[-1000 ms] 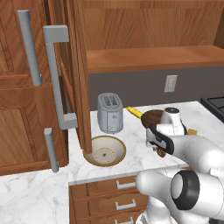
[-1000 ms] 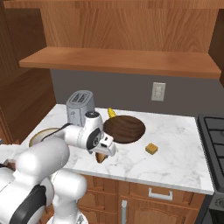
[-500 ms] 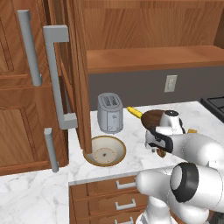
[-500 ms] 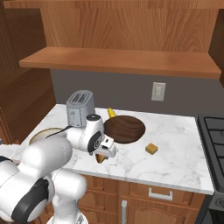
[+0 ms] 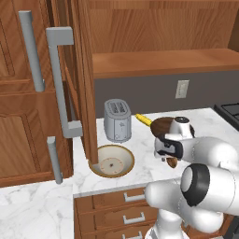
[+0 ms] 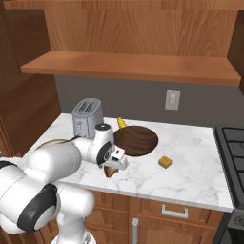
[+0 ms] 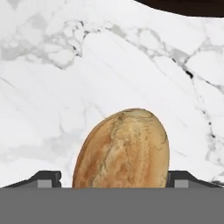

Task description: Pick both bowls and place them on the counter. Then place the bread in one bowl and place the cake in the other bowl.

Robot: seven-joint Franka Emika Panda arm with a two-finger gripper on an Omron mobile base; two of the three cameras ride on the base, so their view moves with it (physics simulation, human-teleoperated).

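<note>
Both bowls already down on the counter (image 6: 190, 167): beige bowl (image 5: 112, 161) at the left end by the cabinet, dark bowl (image 6: 136, 140) mid-counter behind the gripper. Cake (image 6: 165, 162) loose on the marble, right of the dark bowl, well apart from the bread. Step in hand looks like the bread pick.

Bread (image 7: 122, 151) on the marble near the front edge, just in front of the dark bowl. Gripper (image 6: 113, 167) low over it, jaws spread wide with one tip on each side of the loaf in the hand view; no contact visible, not clamped yet.

Next move by the look of it: close on the loaf across its narrow axis, lift straight, carry the short hop back into a bowl; dark one is nearest. Rounded, smooth oval shape, so could squirt out if the pinch lands off-centre.

Arm folded low and forward from the base, wrist bent down, hand pointing steeply at the counter.
</note>
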